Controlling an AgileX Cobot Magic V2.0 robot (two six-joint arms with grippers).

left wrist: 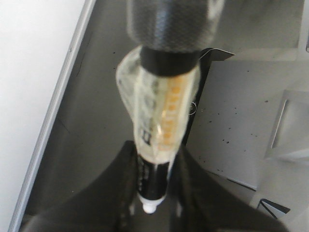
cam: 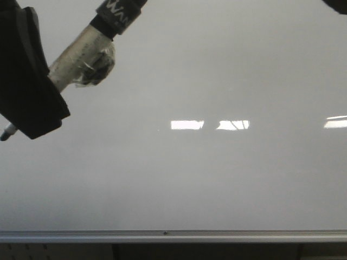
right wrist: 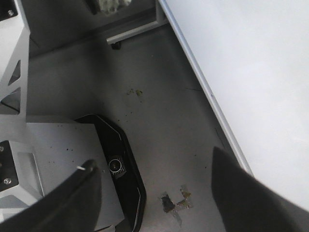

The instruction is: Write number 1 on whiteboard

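The whiteboard (cam: 206,179) fills the front view, pale grey and glossy, with a silver bottom rail (cam: 173,235) that carries a tiny dark speck (cam: 165,233). Its surface shows only light reflections. At the upper left my left gripper (cam: 32,103) is shut on a marker (cam: 81,54) with a clear, tape-wrapped barrel. The marker's tip (cam: 6,132) pokes out below the black fingers, by the board's left edge. I cannot tell whether it touches the board. In the left wrist view the marker (left wrist: 159,116) sits squeezed between the fingers (left wrist: 120,193). My right gripper (right wrist: 154,193) is open and empty beside the whiteboard (right wrist: 256,63).
The right wrist view looks down on grey floor with tape scraps (right wrist: 174,203), the robot's base with a black camera bar (right wrist: 118,166), and a wheeled stand leg (right wrist: 135,31). A dark bit of the right arm (cam: 337,4) shows at the front view's top right corner.
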